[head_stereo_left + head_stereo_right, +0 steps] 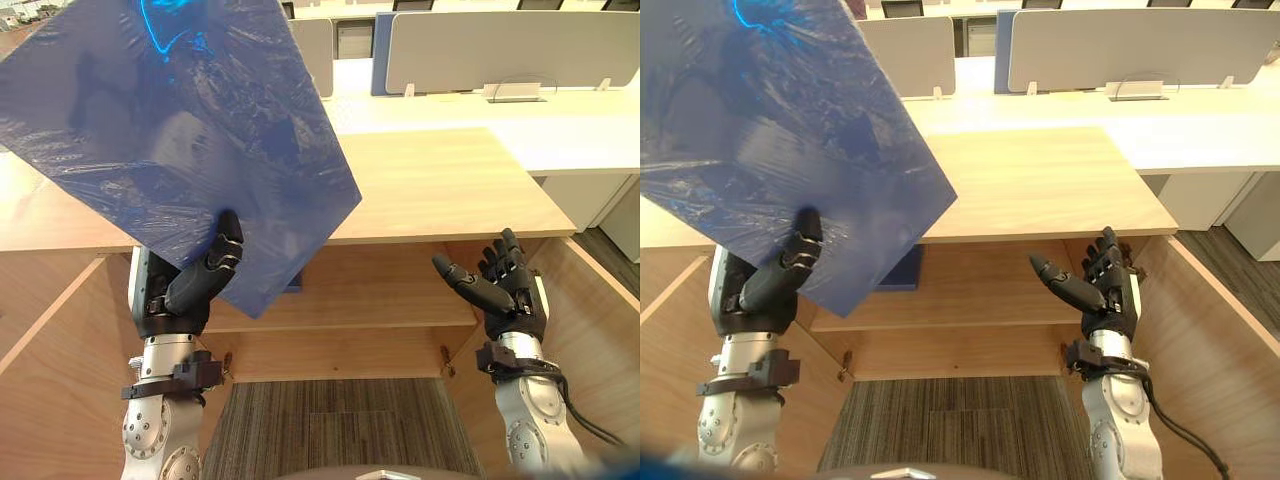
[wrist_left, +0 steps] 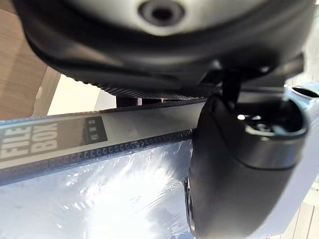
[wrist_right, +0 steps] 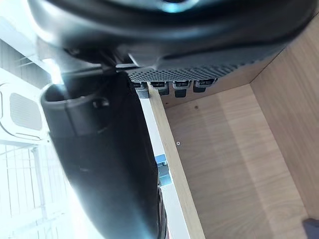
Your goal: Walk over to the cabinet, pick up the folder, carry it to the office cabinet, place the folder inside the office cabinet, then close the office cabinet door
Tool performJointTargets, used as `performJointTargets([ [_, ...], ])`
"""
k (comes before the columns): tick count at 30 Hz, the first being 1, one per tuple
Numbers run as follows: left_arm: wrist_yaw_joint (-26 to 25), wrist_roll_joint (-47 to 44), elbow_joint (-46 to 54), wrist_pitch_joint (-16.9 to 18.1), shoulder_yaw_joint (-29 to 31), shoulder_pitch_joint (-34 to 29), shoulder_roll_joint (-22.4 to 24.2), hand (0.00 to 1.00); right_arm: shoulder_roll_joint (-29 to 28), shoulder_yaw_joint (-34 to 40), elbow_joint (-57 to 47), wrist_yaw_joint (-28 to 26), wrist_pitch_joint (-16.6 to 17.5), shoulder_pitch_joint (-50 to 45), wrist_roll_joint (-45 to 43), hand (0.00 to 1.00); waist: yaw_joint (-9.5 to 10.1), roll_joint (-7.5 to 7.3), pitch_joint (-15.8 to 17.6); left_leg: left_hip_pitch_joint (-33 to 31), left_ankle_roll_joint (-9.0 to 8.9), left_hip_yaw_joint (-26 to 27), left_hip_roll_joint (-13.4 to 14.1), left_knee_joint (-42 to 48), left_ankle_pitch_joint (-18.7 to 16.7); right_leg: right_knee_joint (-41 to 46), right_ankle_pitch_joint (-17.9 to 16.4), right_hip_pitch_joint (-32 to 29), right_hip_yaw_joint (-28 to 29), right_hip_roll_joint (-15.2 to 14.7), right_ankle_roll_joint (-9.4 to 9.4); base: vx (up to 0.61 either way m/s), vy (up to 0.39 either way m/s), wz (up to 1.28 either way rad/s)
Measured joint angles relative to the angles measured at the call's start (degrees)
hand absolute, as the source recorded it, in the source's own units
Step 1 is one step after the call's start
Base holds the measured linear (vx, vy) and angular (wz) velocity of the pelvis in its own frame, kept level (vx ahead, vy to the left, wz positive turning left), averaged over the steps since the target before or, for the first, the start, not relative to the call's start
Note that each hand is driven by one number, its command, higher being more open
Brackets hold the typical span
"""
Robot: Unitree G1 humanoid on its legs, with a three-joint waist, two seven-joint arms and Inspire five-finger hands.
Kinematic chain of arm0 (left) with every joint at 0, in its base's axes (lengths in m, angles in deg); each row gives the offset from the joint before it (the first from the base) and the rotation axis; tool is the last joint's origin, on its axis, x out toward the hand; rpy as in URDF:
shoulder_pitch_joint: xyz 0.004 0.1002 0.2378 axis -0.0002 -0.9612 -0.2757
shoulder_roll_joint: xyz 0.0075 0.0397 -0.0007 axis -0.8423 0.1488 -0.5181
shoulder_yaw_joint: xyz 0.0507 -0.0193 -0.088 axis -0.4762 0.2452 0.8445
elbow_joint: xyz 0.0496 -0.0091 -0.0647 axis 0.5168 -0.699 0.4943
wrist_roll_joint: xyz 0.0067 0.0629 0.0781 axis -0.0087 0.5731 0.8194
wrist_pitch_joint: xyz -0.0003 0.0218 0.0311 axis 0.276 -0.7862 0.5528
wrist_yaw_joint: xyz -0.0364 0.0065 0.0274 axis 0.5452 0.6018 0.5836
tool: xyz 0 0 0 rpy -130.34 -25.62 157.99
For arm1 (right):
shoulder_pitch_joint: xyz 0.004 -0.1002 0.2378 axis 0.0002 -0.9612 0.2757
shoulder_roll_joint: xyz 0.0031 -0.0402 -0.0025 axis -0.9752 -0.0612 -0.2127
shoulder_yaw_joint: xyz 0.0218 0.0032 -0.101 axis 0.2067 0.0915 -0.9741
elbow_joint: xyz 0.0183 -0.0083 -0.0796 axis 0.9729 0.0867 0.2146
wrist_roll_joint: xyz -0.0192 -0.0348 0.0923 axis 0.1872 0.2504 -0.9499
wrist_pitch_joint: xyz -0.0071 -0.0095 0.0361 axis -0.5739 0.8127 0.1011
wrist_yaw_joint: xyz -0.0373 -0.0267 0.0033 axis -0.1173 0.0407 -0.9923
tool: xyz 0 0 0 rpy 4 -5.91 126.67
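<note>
Left hand (image 1: pixel 195 285) is pinched on the low corner of the blue folder (image 1: pixel 170 130), which is held tilted above the open office cabinet (image 1: pixel 440 185), likely so it can be slid onto the shelf (image 1: pixel 390 295), while the right hand (image 1: pixel 505 285) is held spread and empty.

I count two hands of mine, the left hand (image 1: pixel 190 290) and the right hand (image 1: pixel 510 290), and one folder (image 1: pixel 180 130). There is one cabinet (image 1: pixel 440 180) with one shelf (image 1: pixel 380 300) and two doors, a left door (image 1: pixel 45 370) and a right door (image 1: pixel 600 350), and one dark blue thing (image 1: pixel 898 270) on that shelf. Behind it I count three screens, a white screen (image 1: pixel 312 50), a blue screen (image 1: pixel 381 50) and a grey screen (image 1: pixel 500 45), and one wire stand (image 1: pixel 515 88).
</note>
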Motion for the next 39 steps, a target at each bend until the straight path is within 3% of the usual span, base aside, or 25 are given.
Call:
performJointTargets([
  [5,0.86,1.17,0.00,0.01,-1.02,-0.14,-1.12,0.00,4.48,-1.70,2.65,-0.01,-0.71,3.23,-5.76,1.00,-0.66,0.00,-0.06,-1.14,0.27,-0.13,0.02,0.60,0.41,0.01,0.94,-0.85,0.21,0.00,-0.12,-0.07,0.009,-0.02],
  [11,3.11,4.34,0.00,0.03,-4.09,-0.84,-5.08,0.00,10.17,-5.07,6.88,0.00,-0.76,5.95,-5.94,1.00,-1.21,-0.07,-1.15,-1.62,0.16,-0.16,0.04,0.23,1.19,0.00,1.53,-1.24,0.16,0.10,-0.16,-0.06,0.006,-0.01],
  [26,7.72,5.60,0.02,0.15,-11.41,-2.14,-16.52,0.00,25.19,-21.37,15.96,-0.07,-0.93,17.61,-12.86,1.00,-2.59,-0.40,-2.67,-1.70,-1.43,-0.47,1.44,-2.67,4.39,-1.14,3.95,-2.43,0.06,2.02,-1.45,-0.06,-0.009,-0.02],
  [34,8.87,5.54,0.01,0.15,-18.37,-2.10,-20.09,0.00,28.28,-28.42,18.08,-0.90,-1.19,22.79,-18.62,1.00,-2.58,-0.58,-3.64,-1.77,-2.35,-1.80,2.36,-4.70,6.08,-1.49,4.57,-3.26,-0.15,3.45,-2.00,-0.04,-0.023,-0.01],
  [39,8.75,5.29,0.01,0.20,-19.14,-1.97,-20.07,0.00,31.03,-32.71,18.43,-2.84,-1.18,25.55,-23.85,1.00,-2.57,-0.32,-4.05,-1.82,-2.50,-2.89,2.61,-5.18,6.50,-1.78,4.82,-3.34,-0.26,4.02,-2.30,0.00,-0.006,-0.01],
])
